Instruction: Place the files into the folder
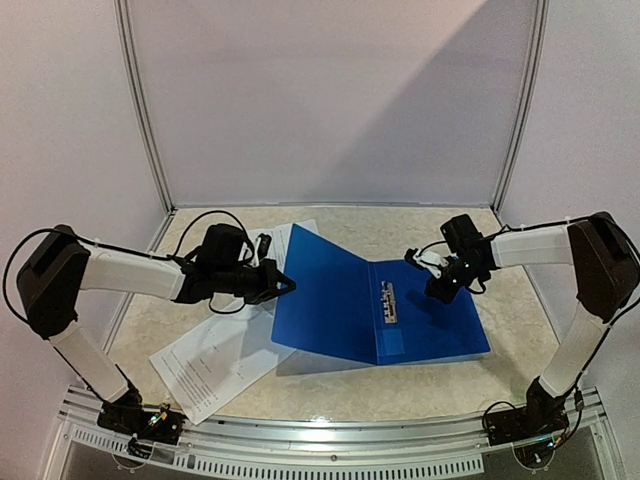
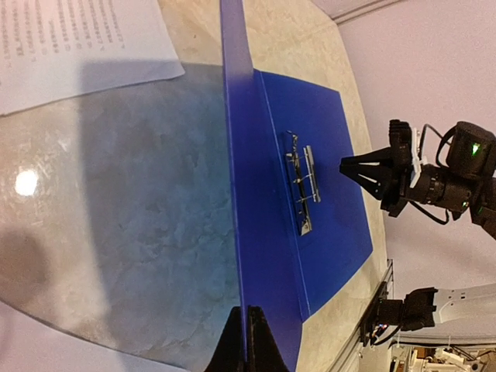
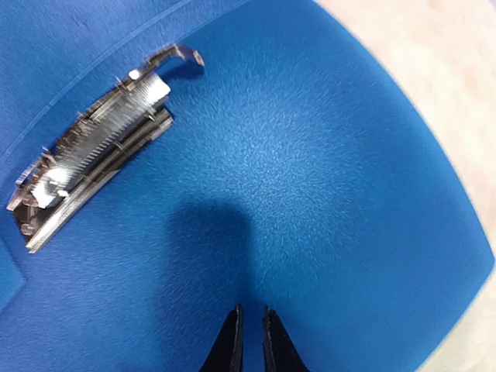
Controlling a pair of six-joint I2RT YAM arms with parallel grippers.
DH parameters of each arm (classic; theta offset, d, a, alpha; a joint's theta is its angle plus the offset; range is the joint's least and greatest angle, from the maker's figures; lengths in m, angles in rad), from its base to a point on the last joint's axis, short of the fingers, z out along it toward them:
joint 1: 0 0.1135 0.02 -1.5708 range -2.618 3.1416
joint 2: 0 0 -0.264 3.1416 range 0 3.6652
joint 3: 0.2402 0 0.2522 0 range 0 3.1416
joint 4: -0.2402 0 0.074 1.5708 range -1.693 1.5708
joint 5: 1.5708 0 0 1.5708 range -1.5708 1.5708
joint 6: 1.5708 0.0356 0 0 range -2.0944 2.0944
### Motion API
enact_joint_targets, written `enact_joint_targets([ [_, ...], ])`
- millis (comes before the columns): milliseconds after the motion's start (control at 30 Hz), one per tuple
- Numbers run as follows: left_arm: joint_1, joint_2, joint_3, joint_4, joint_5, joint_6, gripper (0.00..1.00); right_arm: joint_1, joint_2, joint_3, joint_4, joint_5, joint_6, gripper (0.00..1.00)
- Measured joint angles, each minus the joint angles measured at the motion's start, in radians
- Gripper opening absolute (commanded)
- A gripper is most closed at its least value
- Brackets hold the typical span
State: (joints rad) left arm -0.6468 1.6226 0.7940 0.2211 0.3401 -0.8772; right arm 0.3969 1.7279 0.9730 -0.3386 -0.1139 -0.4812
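The blue folder [image 1: 430, 320] lies open on the table, its right half flat and its metal spine clip [image 1: 389, 300] showing. My left gripper [image 1: 288, 285] is shut on the edge of the left cover and holds it raised and tilted; in the left wrist view the fingers [image 2: 248, 337] pinch that cover [image 2: 240, 155] edge-on. My right gripper [image 1: 437, 295] points down close over the flat right half [image 3: 310, 155], jaws nearly together and holding nothing, right of the clip [image 3: 93, 167]. The files [image 1: 205, 365] lie on the table left of the folder, partly under my left arm.
More printed sheets [image 1: 285, 240] lie behind the raised cover and show in the left wrist view [image 2: 70, 39]. The beige table [image 1: 400, 225] is walled at the back and both sides. A metal rail [image 1: 300, 440] runs along the near edge by the arm bases.
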Motion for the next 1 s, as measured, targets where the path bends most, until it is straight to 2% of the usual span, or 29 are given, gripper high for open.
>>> enact_joint_targets([
  [100,0.000,0.014,0.036,-0.003,-0.003,0.002,0.02,0.000,-0.011,0.036,-0.020,0.003,-0.002,0.15],
  [133,0.000,0.023,0.053,-0.005,-0.003,0.005,0.10,0.000,-0.023,0.047,-0.032,0.002,-0.003,0.16],
  [200,0.000,0.040,0.085,-0.015,-0.002,0.018,0.36,0.000,-0.055,0.064,-0.055,0.000,0.002,0.18],
  [233,0.000,0.044,0.097,-0.021,-0.003,0.026,0.44,0.000,-0.073,0.071,-0.066,-0.004,0.005,0.19],
  [367,0.000,0.034,0.141,-0.101,-0.037,0.063,0.63,0.000,-0.182,0.090,-0.105,-0.047,0.033,0.23],
  [500,0.000,-0.024,0.191,-0.272,-0.116,0.143,0.70,0.000,-0.281,0.090,-0.142,-0.105,0.062,0.28],
  [600,0.000,-0.124,0.208,-0.409,-0.208,0.201,0.75,0.000,-0.342,0.073,-0.157,-0.164,0.087,0.34],
  [767,0.000,-0.368,0.117,-0.576,-0.348,0.233,0.85,0.028,-0.462,-0.023,-0.163,-0.293,0.113,0.42],
  [833,0.002,-0.446,0.064,-0.633,-0.394,0.230,0.90,0.067,-0.490,-0.051,-0.168,-0.312,0.114,0.45],
  [900,0.022,-0.516,-0.004,-0.675,-0.423,0.220,0.90,0.138,-0.499,-0.060,-0.174,-0.306,0.097,0.46],
  [1000,0.124,-0.585,-0.119,-0.690,-0.397,0.215,0.89,0.304,-0.473,-0.046,-0.183,-0.247,0.052,0.47],
])
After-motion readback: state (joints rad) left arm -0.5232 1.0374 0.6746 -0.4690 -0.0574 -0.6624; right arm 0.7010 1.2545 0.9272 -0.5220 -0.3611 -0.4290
